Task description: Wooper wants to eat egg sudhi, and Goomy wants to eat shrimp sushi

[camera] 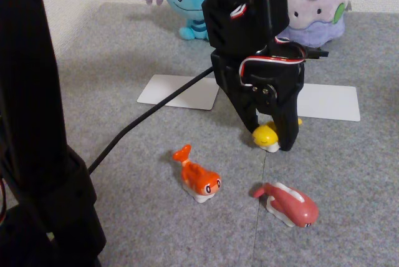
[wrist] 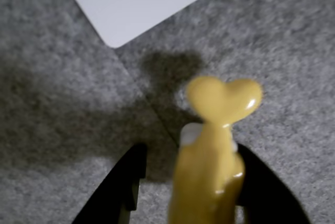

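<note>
The black fingers point down at the grey felt-covered counter with the egg sudhi between them. In the fixed view the yellow toy's head sticks out toward the camera between the two tips, with one finger on each side of it. In the wrist view the egg sudhi runs up the middle of the frame, its forked tail farthest from the camera and a bit of white rice base showing at its side. The right finger lies against the toy, while the left finger stands slightly apart from it, with grey felt visible in the gap. So the fingers are apart around the toy; whether they grip it cannot be told.

In the fixed view the shrimp sushi lies on the counter just in front of the fingers and to their left. A pinkish-red sushi toy lies in front of them, slightly to the right. Behind the fingers two white cards lie flat, one to the left and one to the right. Farther back, Wooper sits to the left and Goomy to the right, both partly hidden by the arm. A black cable trails from the arm across the counter to the left.
</note>
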Robot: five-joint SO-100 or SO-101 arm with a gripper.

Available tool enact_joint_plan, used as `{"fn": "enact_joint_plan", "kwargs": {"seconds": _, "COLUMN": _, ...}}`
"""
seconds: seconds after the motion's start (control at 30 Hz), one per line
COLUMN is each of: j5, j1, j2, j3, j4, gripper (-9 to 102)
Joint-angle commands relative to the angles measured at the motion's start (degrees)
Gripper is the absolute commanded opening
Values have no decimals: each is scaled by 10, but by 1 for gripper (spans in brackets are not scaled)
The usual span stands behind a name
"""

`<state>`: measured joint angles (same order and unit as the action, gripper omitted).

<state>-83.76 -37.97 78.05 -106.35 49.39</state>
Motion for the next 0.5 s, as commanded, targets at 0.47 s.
{"fn": "enact_joint_plan", "kwargs": {"seconds": 0.47, "j5": -31, "j1": 43, "j2": 20, "j3": 19, "j4": 31, "gripper": 6}}
